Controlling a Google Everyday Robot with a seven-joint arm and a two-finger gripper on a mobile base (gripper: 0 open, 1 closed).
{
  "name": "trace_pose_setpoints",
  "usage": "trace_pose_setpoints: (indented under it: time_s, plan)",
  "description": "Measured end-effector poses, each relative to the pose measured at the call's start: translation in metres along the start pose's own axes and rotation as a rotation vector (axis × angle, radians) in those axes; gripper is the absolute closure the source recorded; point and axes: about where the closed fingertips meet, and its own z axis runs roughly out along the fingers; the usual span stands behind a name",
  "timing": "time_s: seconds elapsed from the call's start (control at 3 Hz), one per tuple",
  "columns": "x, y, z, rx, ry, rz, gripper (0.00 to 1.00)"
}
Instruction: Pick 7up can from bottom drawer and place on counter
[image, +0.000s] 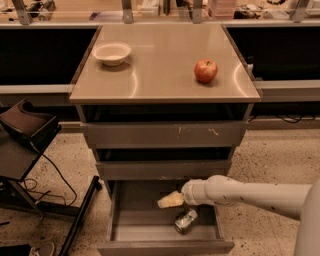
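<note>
7up can (186, 221) lies in bottom drawer (165, 246), hand (170, 200) apparently above.

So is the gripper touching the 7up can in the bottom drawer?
Apart. The camera view shows the gripper hovering over the bottom drawer, with a dark strip of drawer floor between it and the 7up can lying below it.

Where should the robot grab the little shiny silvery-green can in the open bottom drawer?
Probably across its round middle, from above. The small silvery-green metal can seems to lie on its side in the open grey-brown bottom drawer, whose walls block a sideways reach. The gripper hangs over the drawer, just up-left of the can.
</note>
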Motion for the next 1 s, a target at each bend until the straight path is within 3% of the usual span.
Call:
trace_pose_setpoints:
  time_s: [0.33,0.67,1.0]
  plan:
    - [0.022,-0.013,0.036,-0.005,0.003,0.046,0.00]
    - [0.027,-0.012,0.040,-0.011,0.008,0.052,0.00]
    - [0.038,-0.018,0.063,-0.063,0.028,0.114,0.00]
